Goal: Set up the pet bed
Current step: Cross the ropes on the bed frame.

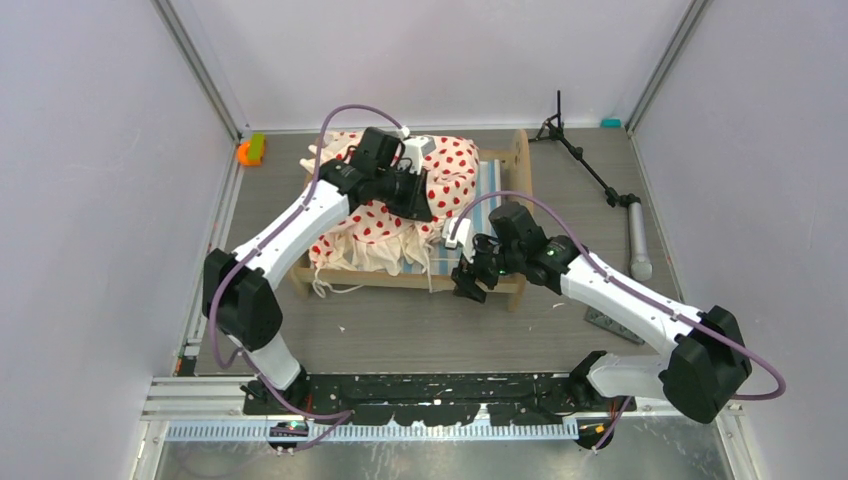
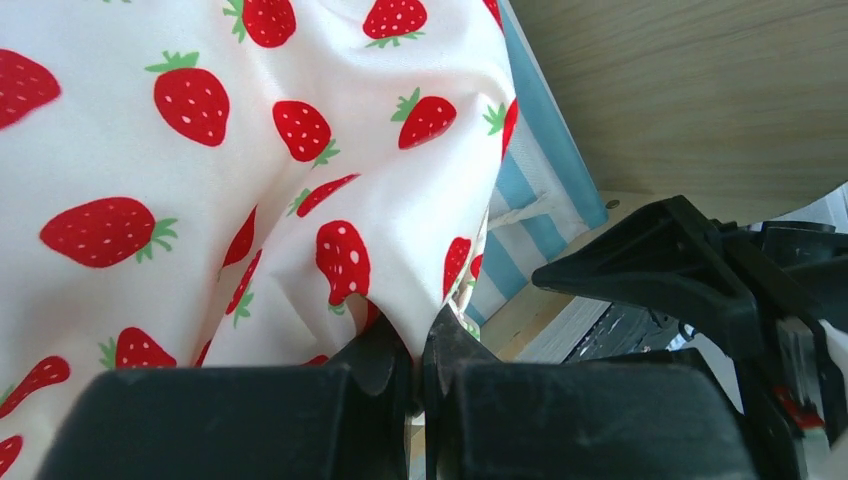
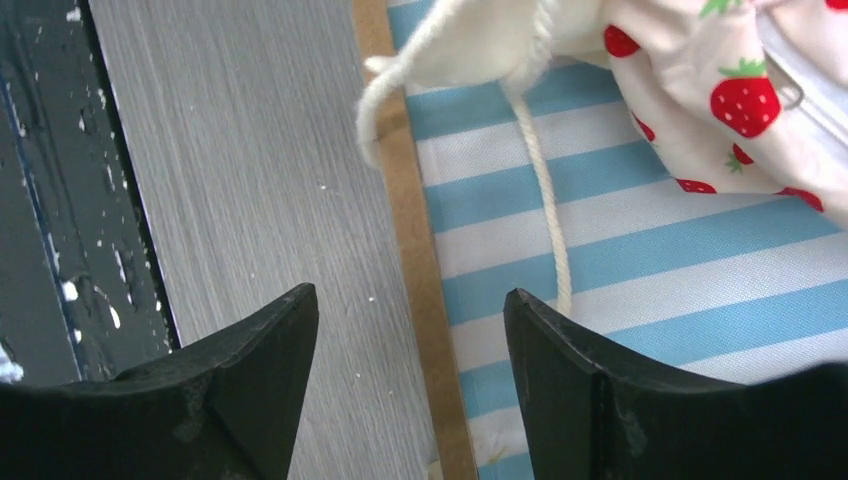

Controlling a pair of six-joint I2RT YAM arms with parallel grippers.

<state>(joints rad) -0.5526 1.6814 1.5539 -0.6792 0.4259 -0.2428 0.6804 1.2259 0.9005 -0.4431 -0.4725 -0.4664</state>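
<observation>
Finds the pet bed [image 1: 519, 160] in the upper middle of the top view, lying left to right. Bedding [image 1: 452, 170] heaped over its left and middle, striped mattress [image 1: 488, 185] bare toward the right. Pinches a fold of that bedding in the left gripper [image 2: 418, 345], jaws closed tight on the cloth. Holds the right gripper [image 3: 410, 310] spread wide and empty above the near rail [image 3: 420, 250], with the frame-left finger over the table [image 3: 250, 150] and the frame-right finger over the mattress.

Judges the bedding soft, light and limp, likely to sag and bunch. Best taken by an edge or corner and drawn flat, not lifted from the middle. Judges the frame stiff and probably light, apt to slide under a hard tug. Rail or end board as the place to steady it.

Shows the print as strawberries only up close, in the wrist views. Shows a loose white cord [image 3: 545, 200] across the stripes clearly only in the right wrist view. Possibly a tie of the bedding, but hard to tell where attached. Gives the whole layout, both arms and the bed together, only from above.
</observation>
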